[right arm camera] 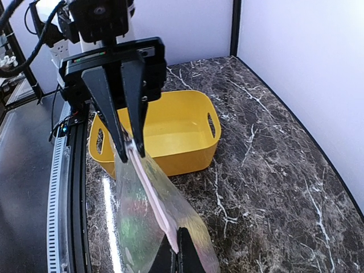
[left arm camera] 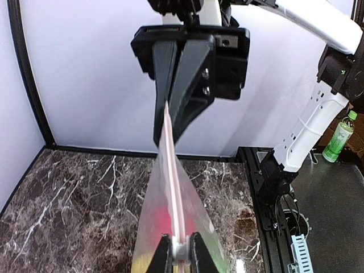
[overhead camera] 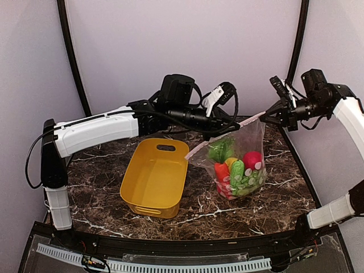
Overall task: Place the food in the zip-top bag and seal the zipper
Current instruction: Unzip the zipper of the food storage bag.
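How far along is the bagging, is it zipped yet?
Done: the food sits in the bag, and the tub is empty. In hand: the left fingers and right fingers each pinch the zipper, holding the mouth taut. Left: pressing the strip shut along its length; whether any stretch is already sealed can't be told.

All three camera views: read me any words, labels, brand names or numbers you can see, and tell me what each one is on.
No text is readable in any view.
Green bottle, left wrist view: it has a label band, too small and blurred to read.
Zip-top bag: only a whitish dot pattern, no lettering.
Yellow tub: plain, no marking visible.
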### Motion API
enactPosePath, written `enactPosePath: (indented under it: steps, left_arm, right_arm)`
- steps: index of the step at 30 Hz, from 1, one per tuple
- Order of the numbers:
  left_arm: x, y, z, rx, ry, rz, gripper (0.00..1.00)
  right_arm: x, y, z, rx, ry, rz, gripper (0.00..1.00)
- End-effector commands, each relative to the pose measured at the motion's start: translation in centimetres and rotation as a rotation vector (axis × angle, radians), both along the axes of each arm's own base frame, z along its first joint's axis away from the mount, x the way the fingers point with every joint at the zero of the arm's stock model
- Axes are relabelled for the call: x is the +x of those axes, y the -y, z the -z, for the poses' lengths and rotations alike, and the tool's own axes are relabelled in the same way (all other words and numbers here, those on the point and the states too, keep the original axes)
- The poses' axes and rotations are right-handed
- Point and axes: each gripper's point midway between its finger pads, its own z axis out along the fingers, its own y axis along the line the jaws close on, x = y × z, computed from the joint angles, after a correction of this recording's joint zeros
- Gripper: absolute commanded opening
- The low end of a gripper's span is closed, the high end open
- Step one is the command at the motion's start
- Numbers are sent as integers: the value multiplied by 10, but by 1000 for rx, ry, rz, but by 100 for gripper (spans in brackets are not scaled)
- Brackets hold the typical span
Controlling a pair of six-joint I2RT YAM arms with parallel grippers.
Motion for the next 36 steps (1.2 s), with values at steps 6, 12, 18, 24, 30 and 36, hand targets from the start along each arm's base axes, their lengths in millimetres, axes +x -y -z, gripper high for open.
enactPosePath:
  steps: [6,12,18,24,30,36]
  left_arm:
    - [-1,-67,37,125,-71,-97,1]
    - [-5,-86,57,156,-78,-139,1]
    - [-8,-95,75,184,-93,-155,1]
    - [-8,-101,81,190,-94,-170,1]
    - [-6,-104,82,184,-95,-180,1]
    - [6,-90,67,139,-64,-188,1]
  right_arm:
    - [47,69,-17,47,110,186,0]
    - [54,78,-13,50,99,207,0]
    - [55,78,-12,51,93,212,0]
    - [55,79,-10,46,88,216,0]
    - [54,78,-9,55,80,211,0]
    - [59,78,-2,63,69,207,0]
